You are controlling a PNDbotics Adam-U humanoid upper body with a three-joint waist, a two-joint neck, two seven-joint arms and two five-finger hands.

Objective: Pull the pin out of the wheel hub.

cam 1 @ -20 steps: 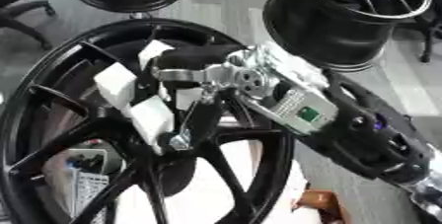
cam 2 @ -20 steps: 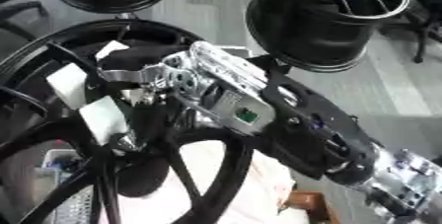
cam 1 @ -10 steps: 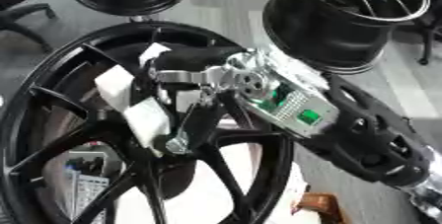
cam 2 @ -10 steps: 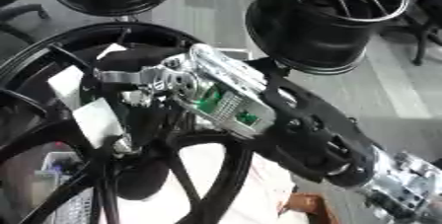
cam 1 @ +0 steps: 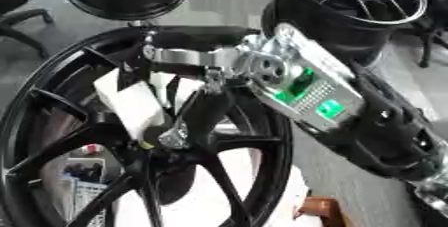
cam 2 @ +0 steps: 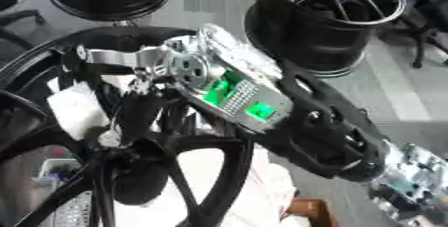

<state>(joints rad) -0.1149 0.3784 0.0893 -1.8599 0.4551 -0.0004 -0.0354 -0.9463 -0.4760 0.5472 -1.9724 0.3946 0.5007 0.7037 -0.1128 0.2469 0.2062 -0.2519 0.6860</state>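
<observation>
The right hand (cam 1: 262,68) reaches in from the right over the black wheel hub (cam 1: 105,136). Its fingers (cam 1: 197,116) point down, partly open, at the hub's centre. A white block (cam 1: 131,102) sits by the fingers.

Wheel hub (cam 1: 262,136): glossy black metal, smooth spokes
Right hand (cam 1: 262,68): silver metal joints, matt black plastic fingers
Block (cam 1: 131,103): white, matt
</observation>
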